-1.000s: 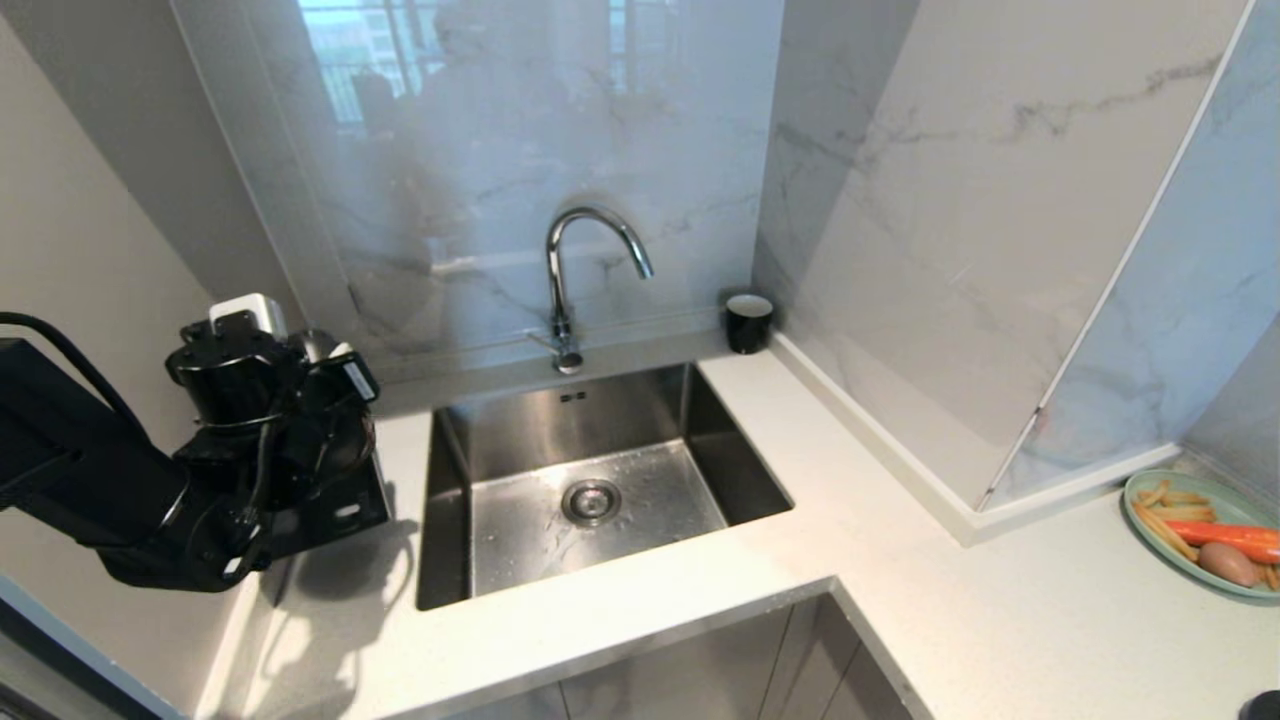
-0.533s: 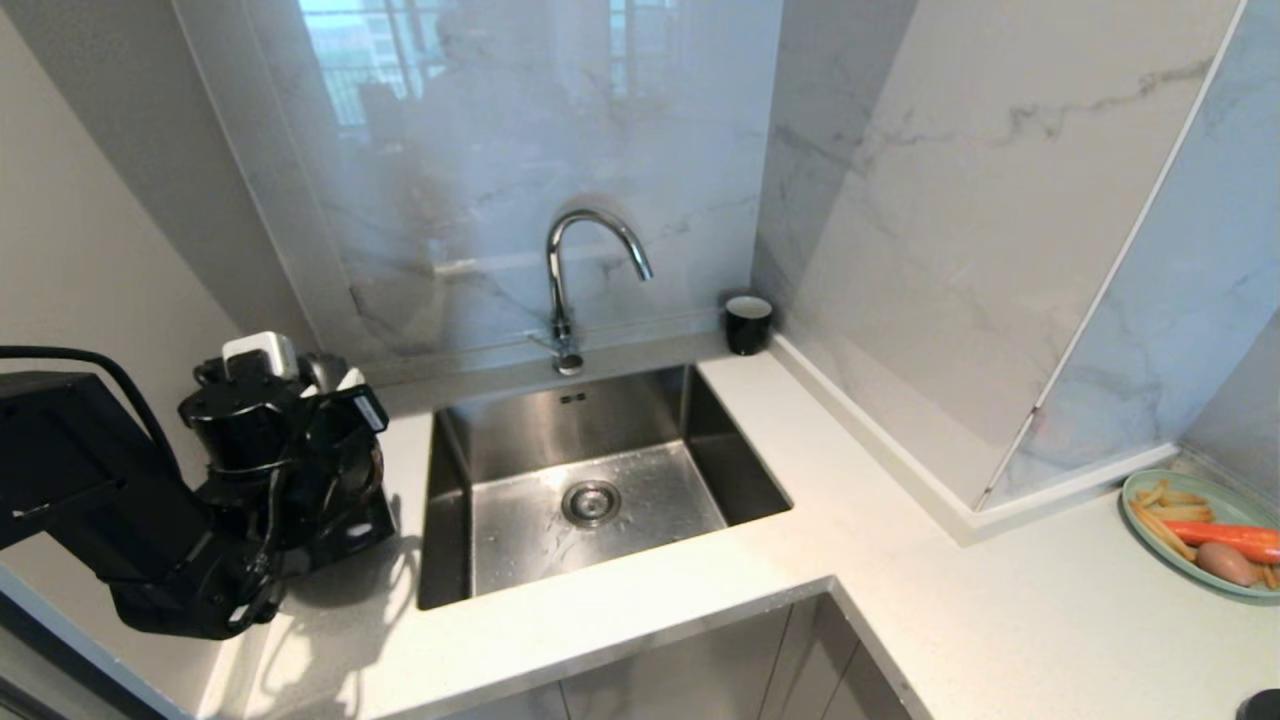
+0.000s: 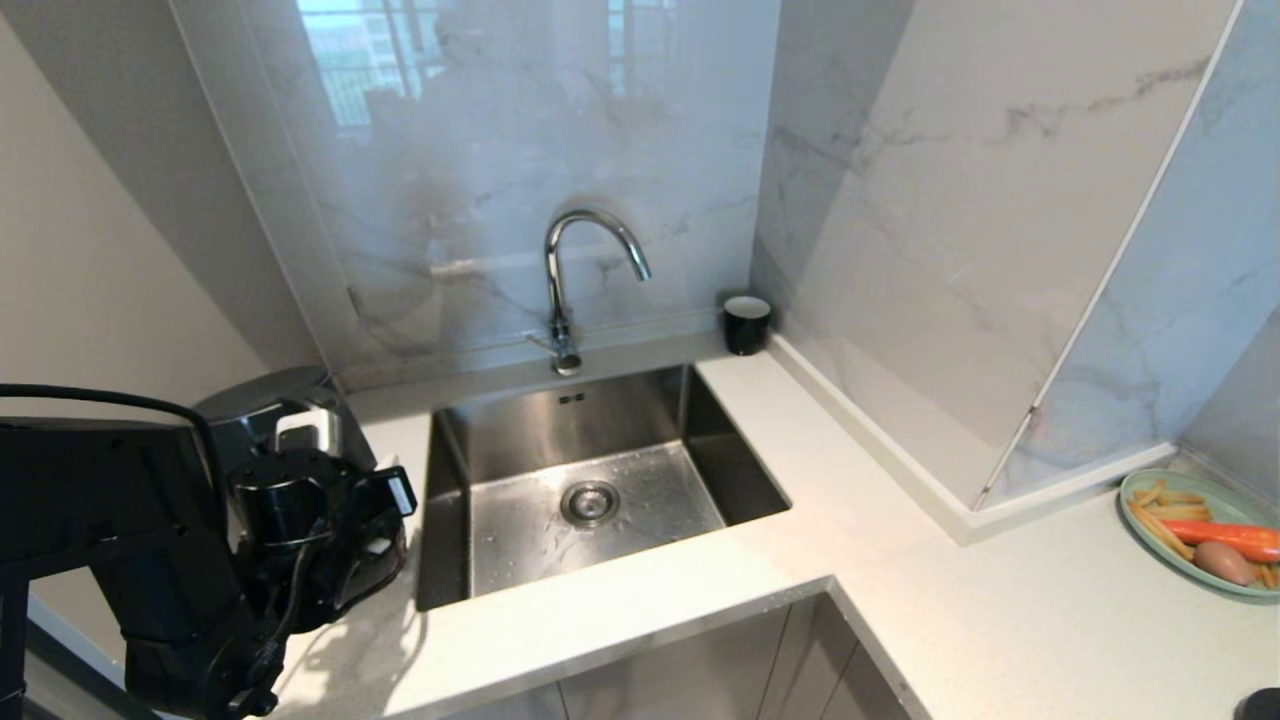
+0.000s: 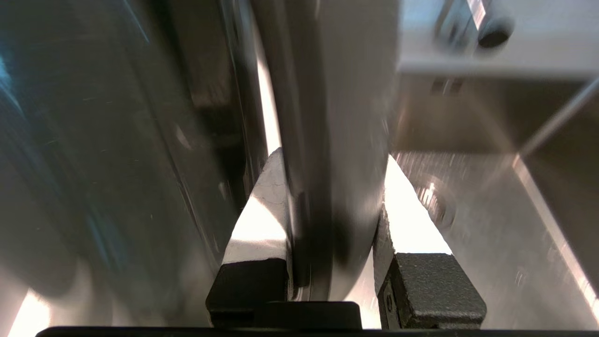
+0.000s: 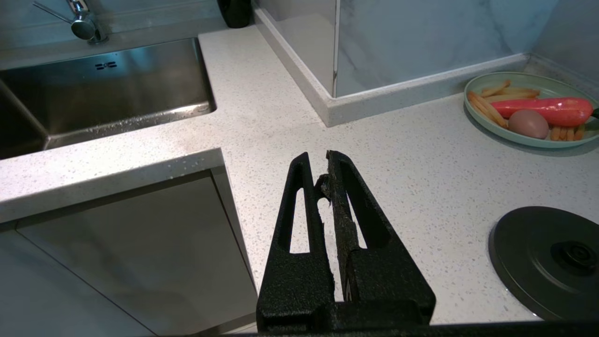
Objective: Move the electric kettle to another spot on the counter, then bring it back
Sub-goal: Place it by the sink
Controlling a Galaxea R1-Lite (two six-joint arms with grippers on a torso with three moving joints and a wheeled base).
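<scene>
You have the electric kettle at the far left of the desk, just beside the left rim of the sink. The left end effector is clenched on the kettle's loop handle: in the left wrist view the handle runs straight between the two fingers, and the glossy body fills the space beside them. In the head view the arm hides the kettle's lower part, so you cannot tell whether its bottom is on the desk or just above it.

Judging by the round base disc lying bare on the other leg of the desk, the kettle is at its away spot, and this looks like the set-down. To do it well:

- Keep the kettle upright; the grip is on the handle, off to one side of the body, so it will want to swing.
- Bring it down slowly and let the bottom land flat, well on the desk and not over the sink rim.
- Release only once the weight is fully on the desk, then back off along the handle so a finger does not drag it.

The right end effector hangs idle over the desk corner, fingers pressed together on nothing.
</scene>
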